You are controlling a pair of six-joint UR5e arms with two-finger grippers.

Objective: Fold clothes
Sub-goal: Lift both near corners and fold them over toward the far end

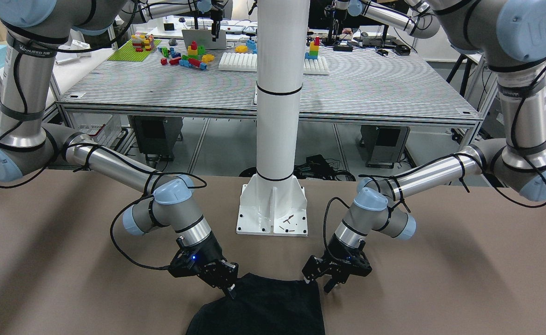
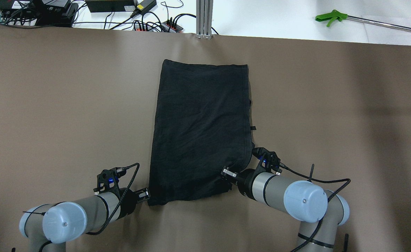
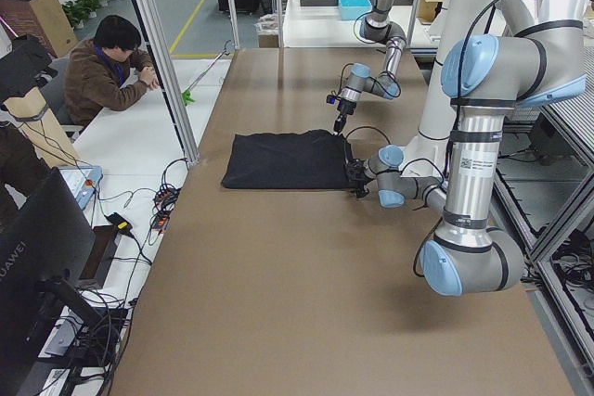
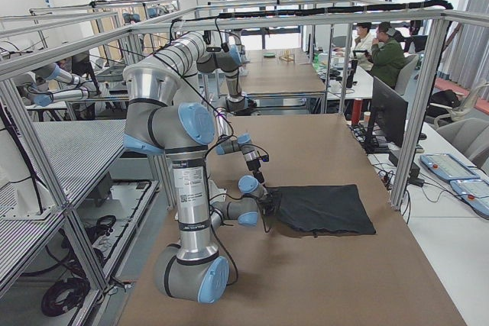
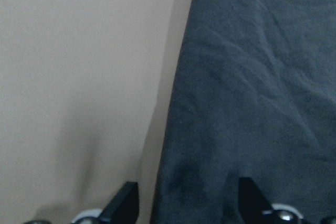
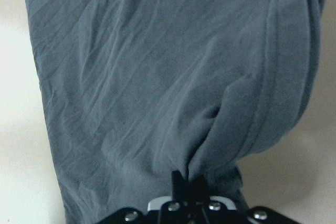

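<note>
Black fabric, the clothes [image 2: 200,129], lies flat mid-table as a long rectangle. Its long sides run away from my robot, and its far hem stops short of the far edge of the table [image 2: 51,105]. The brown surface stretches wide on both sides of it, so I have plenty of room to swing left or right. The right long edge carries a stitched hem, and the near right corner is puckered.

Past the table's far edge sit a power strip [image 2: 172,28], an aluminium post [image 2: 204,17] and a green-handled tool [image 2: 331,16], all well clear of the cloth. The white pillar base [image 1: 273,209] stands on the robot's side, between the two arms and apart from the cloth.

My right gripper [image 2: 228,173] sits at the puckered corner, fingers pressed together on a pinch of fabric. My left gripper [image 2: 145,196] is at the near left corner with fingers spread, one over the table and one over the cloth, straddling its edge.
</note>
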